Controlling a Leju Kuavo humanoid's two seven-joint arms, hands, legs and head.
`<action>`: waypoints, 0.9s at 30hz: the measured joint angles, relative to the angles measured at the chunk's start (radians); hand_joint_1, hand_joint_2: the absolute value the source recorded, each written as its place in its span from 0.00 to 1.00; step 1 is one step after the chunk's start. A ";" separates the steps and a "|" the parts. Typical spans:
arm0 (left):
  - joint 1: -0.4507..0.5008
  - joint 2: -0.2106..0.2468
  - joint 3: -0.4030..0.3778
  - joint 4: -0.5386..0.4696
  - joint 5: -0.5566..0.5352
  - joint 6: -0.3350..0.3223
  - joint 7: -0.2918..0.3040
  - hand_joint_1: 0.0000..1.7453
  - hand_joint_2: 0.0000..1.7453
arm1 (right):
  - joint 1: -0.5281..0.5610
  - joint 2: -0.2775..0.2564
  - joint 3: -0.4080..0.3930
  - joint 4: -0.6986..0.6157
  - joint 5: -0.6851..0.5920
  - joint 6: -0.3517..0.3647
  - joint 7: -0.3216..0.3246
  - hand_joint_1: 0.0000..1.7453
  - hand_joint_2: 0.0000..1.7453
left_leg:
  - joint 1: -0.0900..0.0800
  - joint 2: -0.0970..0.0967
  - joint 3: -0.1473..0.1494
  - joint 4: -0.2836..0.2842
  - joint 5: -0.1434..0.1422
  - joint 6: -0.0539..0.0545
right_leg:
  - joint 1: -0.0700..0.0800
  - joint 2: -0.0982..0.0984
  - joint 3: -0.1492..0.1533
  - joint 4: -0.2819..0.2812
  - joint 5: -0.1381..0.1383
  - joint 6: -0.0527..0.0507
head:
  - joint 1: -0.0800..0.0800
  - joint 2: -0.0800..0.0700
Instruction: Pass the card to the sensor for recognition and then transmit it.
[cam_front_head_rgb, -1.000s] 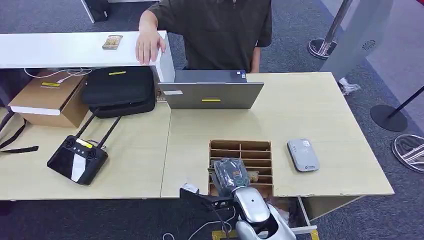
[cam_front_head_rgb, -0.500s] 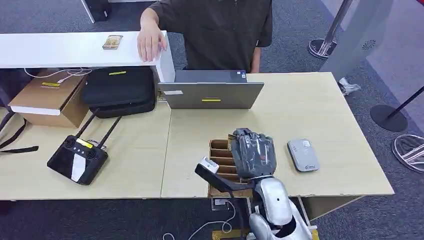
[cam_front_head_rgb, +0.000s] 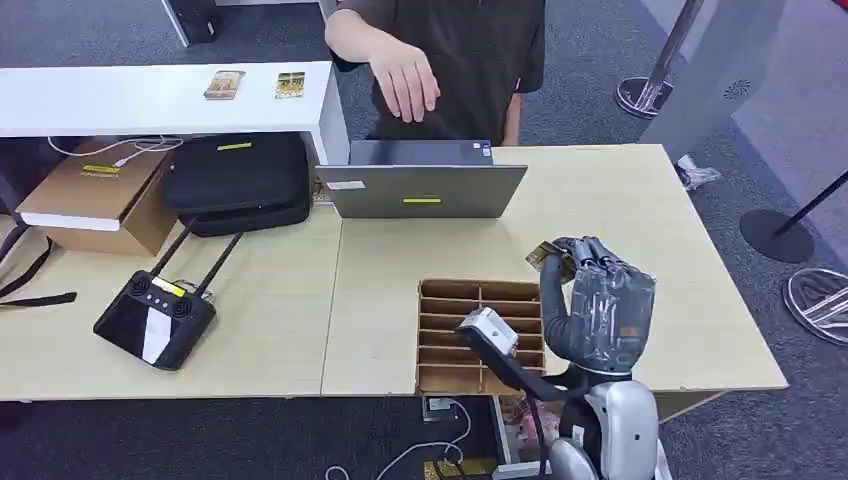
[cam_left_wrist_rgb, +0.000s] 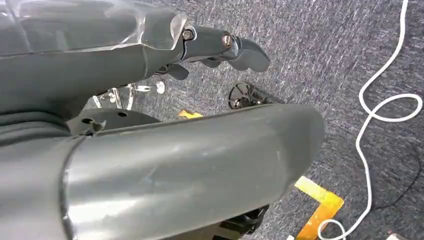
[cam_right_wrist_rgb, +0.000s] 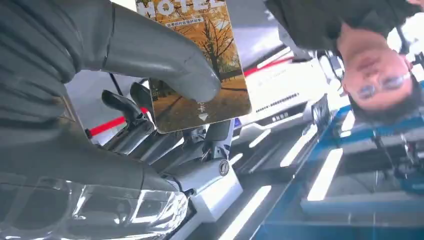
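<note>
The big wooden worktop (cam_front_head_rgb: 620, 200) holds a grey laptop (cam_front_head_rgb: 422, 180), a black bag (cam_front_head_rgb: 238, 180), a brown box (cam_front_head_rgb: 95, 195), a black controller (cam_front_head_rgb: 155, 318) and a wooden tray (cam_front_head_rgb: 480, 335) with slots. A person's hand (cam_front_head_rgb: 405, 80) hangs above the laptop. The right hand (cam_front_head_rgb: 598, 300) is raised over the worktop, just beside the tray. Its thumb and fingers (cam_right_wrist_rgb: 165, 65) pinch the card (cam_front_head_rgb: 548, 256), which has a picture of yellow trees. The left hand (cam_left_wrist_rgb: 150, 165) hangs over the grey floor with nothing in it, fingers apart.
</note>
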 joint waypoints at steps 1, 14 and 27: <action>0.000 0.000 0.000 0.000 -0.001 -0.001 0.000 0.00 0.00 | -0.002 0.000 -0.006 0.000 -0.008 -0.008 -0.012 1.00 1.00 | 0.000 0.000 0.000 0.000 0.000 0.000 | 0.000 0.000 0.000 0.000 0.000 0.000 | 0.000 0.000; -0.075 -0.028 -0.092 0.000 -0.137 -0.011 0.118 0.00 0.00 | -0.545 0.151 -0.077 0.557 -0.217 -0.058 -0.088 1.00 1.00 | 0.000 0.002 -0.001 0.000 0.009 -0.002 | 0.000 0.002 -0.002 0.002 0.008 -0.003 | 0.000 0.000; -0.117 -0.060 -0.211 0.000 -0.254 -0.009 0.180 0.00 0.00 | -0.956 0.198 -0.188 1.216 -0.144 -0.147 -0.003 1.00 1.00 | 0.000 -0.002 -0.002 0.000 0.010 -0.002 | 0.000 -0.001 -0.002 0.001 0.009 -0.002 | 0.000 0.000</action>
